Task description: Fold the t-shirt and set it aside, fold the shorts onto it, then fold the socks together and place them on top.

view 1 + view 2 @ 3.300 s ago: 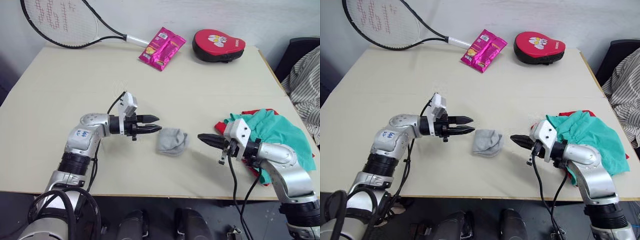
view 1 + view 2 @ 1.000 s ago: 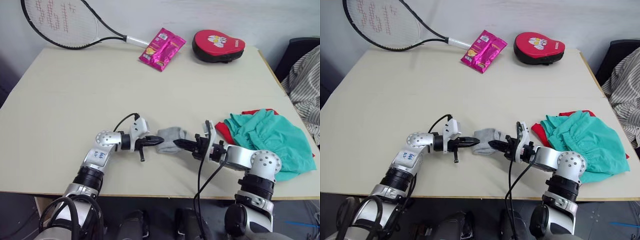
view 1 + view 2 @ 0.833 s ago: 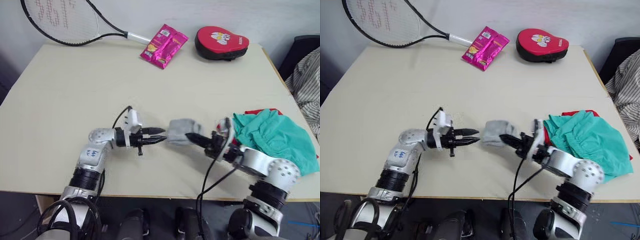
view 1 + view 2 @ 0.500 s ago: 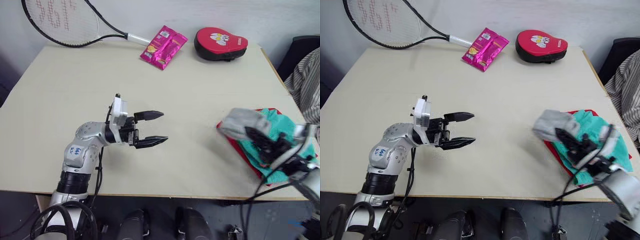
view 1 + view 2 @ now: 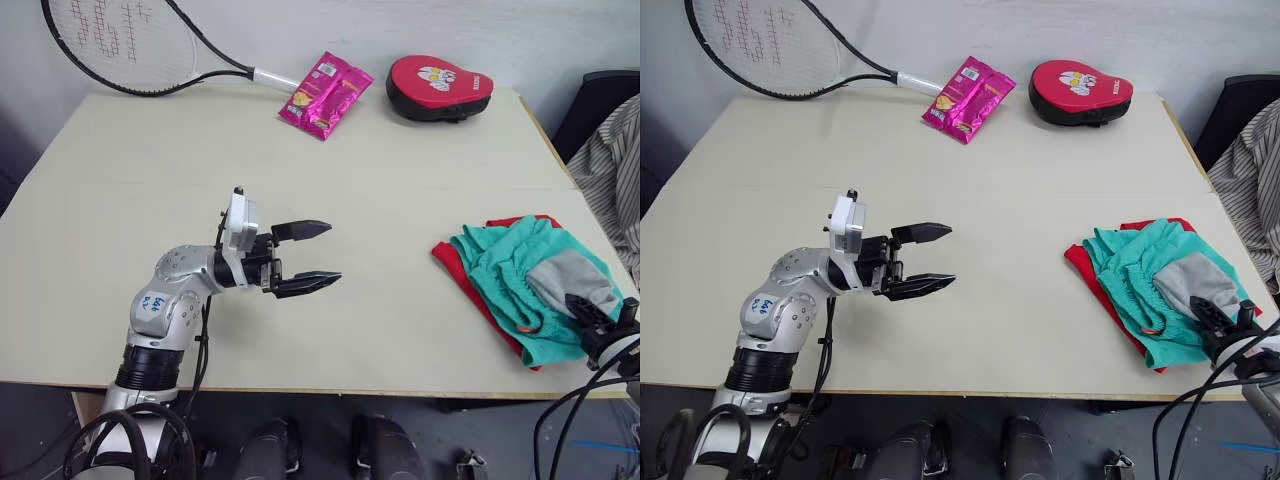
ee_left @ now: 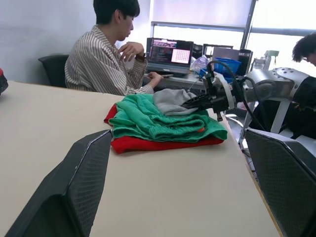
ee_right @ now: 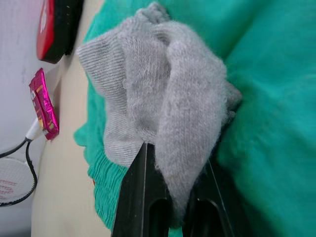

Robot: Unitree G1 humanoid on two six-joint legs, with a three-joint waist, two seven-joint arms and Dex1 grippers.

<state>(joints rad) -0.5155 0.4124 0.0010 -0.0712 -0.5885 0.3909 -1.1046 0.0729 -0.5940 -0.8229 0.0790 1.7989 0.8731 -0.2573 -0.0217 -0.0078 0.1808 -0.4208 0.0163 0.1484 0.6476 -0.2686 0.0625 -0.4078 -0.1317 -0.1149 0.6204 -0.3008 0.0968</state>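
The t-shirt (image 5: 449,257) and shorts (image 5: 500,272) are stacked. The right gripper (image 7: 168,207) fingers pinch the socks (image 5: 566,276) on top. Only letting go seems left. The left gripper (image 5: 312,254) fingers are wide open, holding nothing.

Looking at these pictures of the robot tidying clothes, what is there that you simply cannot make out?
- The t-shirt: the shorts cover it in the head views, leaving a red edge; its fold cannot be judged.
- The socks: bunched between the right hand's fingers, so telling one from two is impossible.
- The shirt's chest print: hidden under the pile.
- The racket: its head is cut by the top edge.
- The left hand is open and holds nothing.
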